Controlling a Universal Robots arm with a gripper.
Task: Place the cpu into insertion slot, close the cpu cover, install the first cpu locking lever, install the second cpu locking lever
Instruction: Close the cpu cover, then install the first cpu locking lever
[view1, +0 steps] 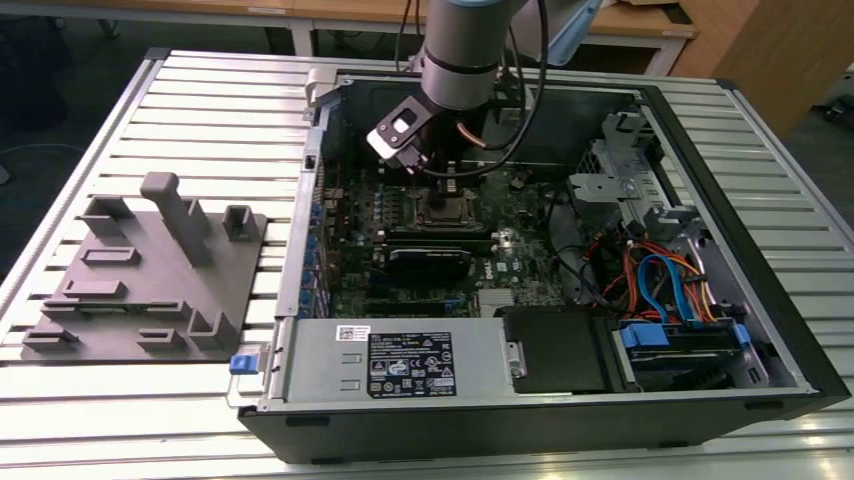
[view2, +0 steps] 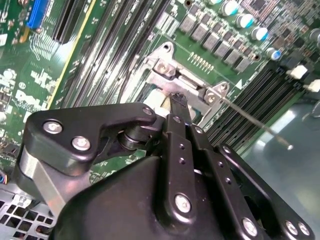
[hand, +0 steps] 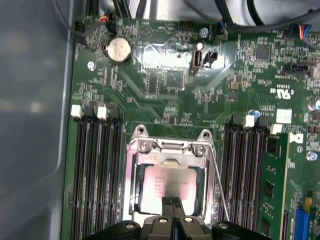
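cpu cover (hand: 150, 159) partly behind end effector (hand: 173, 202)

a bench (view1: 200, 90) topped with pale silver metal slats, with dark grooves between them, takes up most of the exterior view. soft, even light falls on it, so the slats are bright and the shadows faint; the slats nearest the camera gleam most. past the bench's edge on the exterior view's left the floor (view1: 67, 120) is dull dark grey, and it shows again beyond the edge on the exterior view's right. behind the bench stands a wooden desk (view1: 360, 12) with a light brown top and white metal legs (view1: 304, 40). in the far corner on the exterior view's right is a wooden cabinet (view1: 774, 50) with a plain orange-brown side.
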